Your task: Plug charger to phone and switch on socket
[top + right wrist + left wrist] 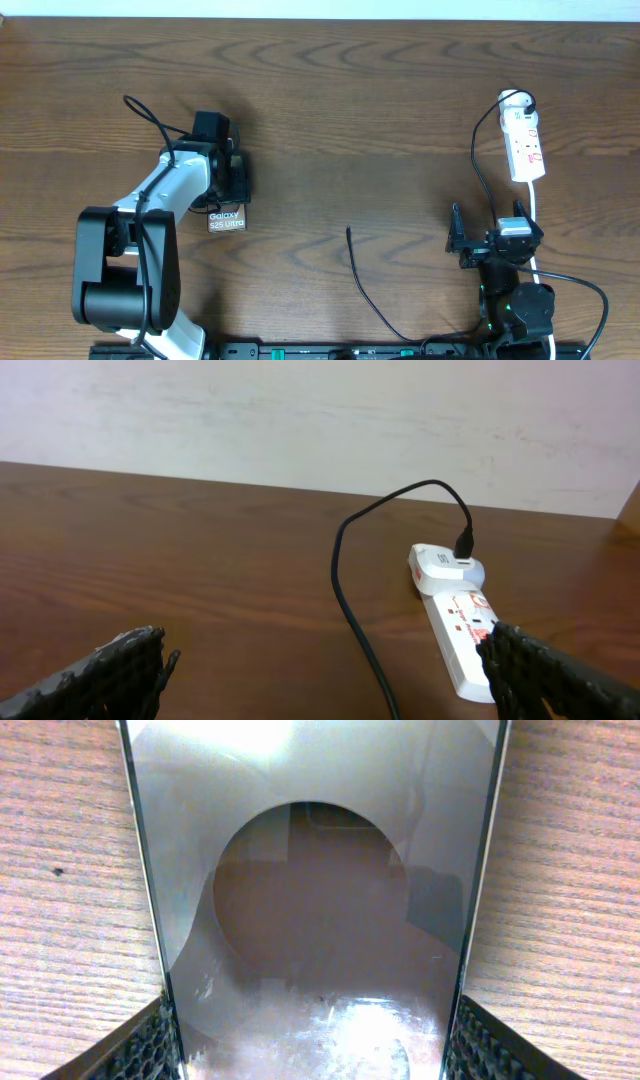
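Note:
The phone [227, 220] lies flat on the table at the left, its "Galaxy S25 Ultra" lettering showing. My left gripper [226, 188] is over its far end. In the left wrist view the phone [320, 890] fills the gap between my left gripper's fingers [315, 1055], which press on both long edges. The charger [362, 285] is a thin black cable whose free tip lies at mid-table; its other end runs to the socket [524, 145], the white power strip at the right. My right gripper [488, 228] is open and empty, just in front of the strip [460, 630], astride the cable [345, 590].
The white cord [537, 205] runs from the strip toward the right arm's base. The pale wall [320, 420] stands behind the table's far edge. Both arm bases sit at the near table edge.

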`<state>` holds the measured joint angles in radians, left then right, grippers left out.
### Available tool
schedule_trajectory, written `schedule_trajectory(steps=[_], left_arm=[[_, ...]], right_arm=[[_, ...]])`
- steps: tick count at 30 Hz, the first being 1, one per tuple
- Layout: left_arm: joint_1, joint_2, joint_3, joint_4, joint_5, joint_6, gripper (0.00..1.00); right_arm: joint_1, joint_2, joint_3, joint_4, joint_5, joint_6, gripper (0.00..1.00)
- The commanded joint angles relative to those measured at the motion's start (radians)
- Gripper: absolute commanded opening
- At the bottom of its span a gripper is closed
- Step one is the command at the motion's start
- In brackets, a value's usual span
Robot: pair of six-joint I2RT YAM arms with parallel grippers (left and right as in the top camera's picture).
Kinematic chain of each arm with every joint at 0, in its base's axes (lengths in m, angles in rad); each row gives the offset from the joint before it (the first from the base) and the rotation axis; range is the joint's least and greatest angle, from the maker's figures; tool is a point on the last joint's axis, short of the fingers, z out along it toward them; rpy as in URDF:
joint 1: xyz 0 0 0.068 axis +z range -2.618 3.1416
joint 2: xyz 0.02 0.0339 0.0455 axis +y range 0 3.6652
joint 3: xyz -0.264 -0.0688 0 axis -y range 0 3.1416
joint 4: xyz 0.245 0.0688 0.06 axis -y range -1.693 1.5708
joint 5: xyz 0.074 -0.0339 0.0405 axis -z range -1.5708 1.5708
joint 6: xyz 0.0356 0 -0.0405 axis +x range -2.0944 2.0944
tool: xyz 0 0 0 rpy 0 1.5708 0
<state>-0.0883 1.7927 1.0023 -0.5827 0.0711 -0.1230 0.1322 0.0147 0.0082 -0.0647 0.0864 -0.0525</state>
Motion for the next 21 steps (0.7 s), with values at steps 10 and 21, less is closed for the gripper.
schedule_trajectory(steps=[10,21], left_arm=[[-0.014,0.078,-0.061,-0.018,0.13,-0.017,0.62],[-0.014,0.078,-0.061,-0.018,0.13,-0.017,0.9]], right_arm=[[-0.009,-0.006,-0.003,-0.003,0.005,-0.009,0.99],[-0.009,-0.006,-0.003,-0.003,0.005,-0.008,0.99]])
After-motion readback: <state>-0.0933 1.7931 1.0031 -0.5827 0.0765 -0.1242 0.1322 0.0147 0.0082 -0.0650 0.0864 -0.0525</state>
